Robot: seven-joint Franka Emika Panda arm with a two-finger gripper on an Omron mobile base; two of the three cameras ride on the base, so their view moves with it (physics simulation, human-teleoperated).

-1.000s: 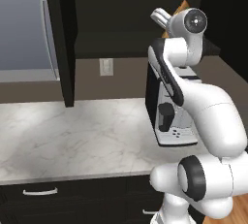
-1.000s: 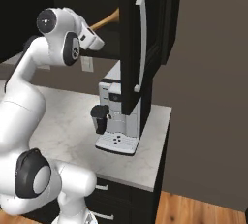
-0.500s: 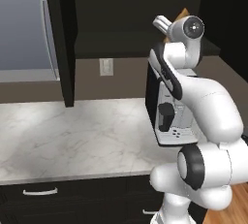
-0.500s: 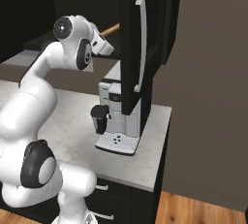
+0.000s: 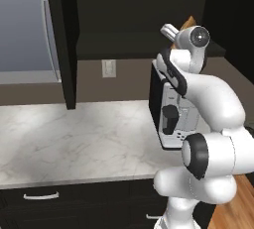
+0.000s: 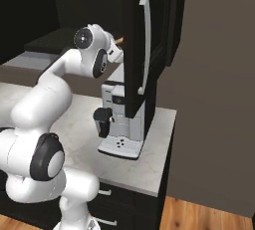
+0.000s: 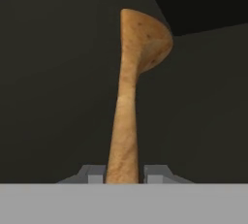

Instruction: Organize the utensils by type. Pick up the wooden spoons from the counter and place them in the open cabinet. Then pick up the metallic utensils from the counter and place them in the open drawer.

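I have the gripper (image 7: 124,173) clamped on the handle of a wooden spoon (image 7: 128,97), its round bowl pointing away from the hand into the dark interior of the open cabinet (image 6: 149,50). The arm is raised high above the marble worktop (image 5: 74,139), just over the coffee machine (image 6: 122,119).

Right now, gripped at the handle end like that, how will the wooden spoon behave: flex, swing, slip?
Probably stiff: the wooden spoon runs straight from the gripper to its bowl with no visible sag. Likely light for its length, being slim. Its jaws hold only the handle's end, so the far bowl could lever it and it might pivot if bumped against the cabinet door.
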